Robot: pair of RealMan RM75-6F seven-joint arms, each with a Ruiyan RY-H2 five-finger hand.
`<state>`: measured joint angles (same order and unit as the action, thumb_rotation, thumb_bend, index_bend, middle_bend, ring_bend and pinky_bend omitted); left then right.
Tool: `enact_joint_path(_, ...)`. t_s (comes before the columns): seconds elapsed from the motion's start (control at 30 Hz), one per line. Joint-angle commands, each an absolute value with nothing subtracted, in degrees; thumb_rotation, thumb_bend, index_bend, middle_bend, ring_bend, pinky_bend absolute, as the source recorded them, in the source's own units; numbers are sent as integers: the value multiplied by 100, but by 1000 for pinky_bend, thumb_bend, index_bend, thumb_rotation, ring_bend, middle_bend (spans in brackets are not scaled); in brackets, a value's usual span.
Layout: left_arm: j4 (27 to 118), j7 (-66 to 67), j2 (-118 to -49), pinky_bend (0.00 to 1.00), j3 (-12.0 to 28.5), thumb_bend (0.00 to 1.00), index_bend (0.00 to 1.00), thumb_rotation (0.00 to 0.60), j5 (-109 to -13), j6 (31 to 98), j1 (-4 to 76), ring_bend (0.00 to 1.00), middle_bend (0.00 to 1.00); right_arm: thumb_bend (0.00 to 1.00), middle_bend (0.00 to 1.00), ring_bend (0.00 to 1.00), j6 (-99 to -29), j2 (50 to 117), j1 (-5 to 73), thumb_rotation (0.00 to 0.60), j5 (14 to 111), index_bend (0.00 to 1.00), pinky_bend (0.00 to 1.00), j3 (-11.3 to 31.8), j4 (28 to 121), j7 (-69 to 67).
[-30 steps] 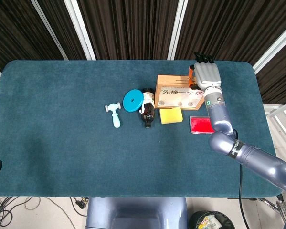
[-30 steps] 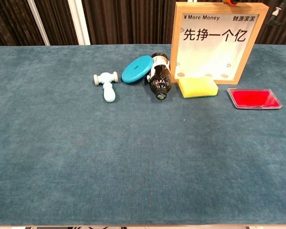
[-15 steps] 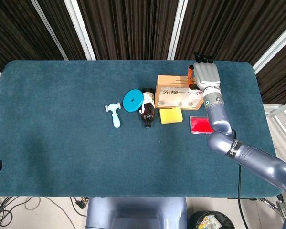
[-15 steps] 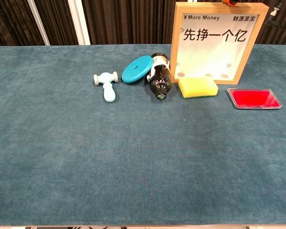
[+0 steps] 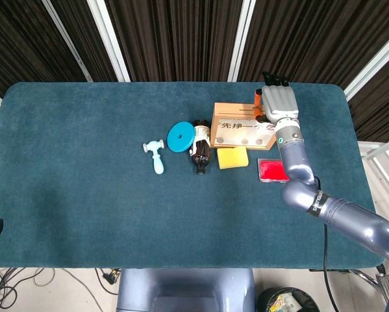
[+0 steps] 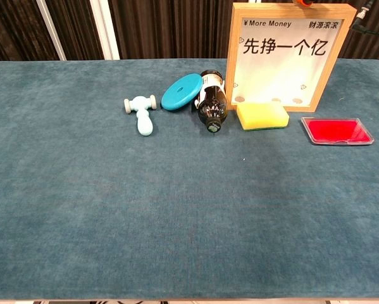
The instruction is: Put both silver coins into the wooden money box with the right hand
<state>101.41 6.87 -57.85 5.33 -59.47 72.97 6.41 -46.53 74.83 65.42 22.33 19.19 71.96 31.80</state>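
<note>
The blue table (image 5: 84, 195) carries the wooden money box (image 6: 289, 57) standing upright at the far side, with a yellow sponge (image 6: 262, 115) just in front and a red tray (image 6: 336, 131) to its right. The right hand (image 5: 277, 104) hovers over the box's top right corner; whether its fingers pinch a coin I cannot tell, and no silver coins show on the cloth. A coin released off the slot could bounce behind the box. Since a second ago the hand has edged slightly to the left. Only the left hand's fingertips are in view, at the left edge.
</note>
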Motion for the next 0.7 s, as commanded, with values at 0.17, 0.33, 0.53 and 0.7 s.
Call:
enact_joint_path(0.17, 10146, 701, -5784, 0, 530, 396, 47, 600, -5939, 7292, 648, 0, 0, 519, 9, 0, -4671, 7461, 6565, 600, 2168, 717, 0, 1904, 7263, 3204)
enact_joint_path(0.33, 10151, 708, -5783, 0, 530, 396, 48, 600, -5930, 7297, 649, 0, 0, 519, 9, 0, -4655, 7478, 6571, 600, 2109, 717, 0, 1879, 7253, 3204)
enact_joint_path(0.53, 10153, 722, -5783, 0, 532, 396, 48, 600, -5905, 7289, 655, 0, 0, 519, 9, 0, -4669, 7509, 6600, 600, 2118, 717, 0, 1876, 7179, 3198)
enact_joint_path(0.7, 10158, 736, -5780, 0, 530, 396, 48, 600, -5890, 7284, 660, 0, 0, 520, 9, 0, -4678, 7513, 6607, 600, 2126, 717, 0, 1864, 7163, 3200)
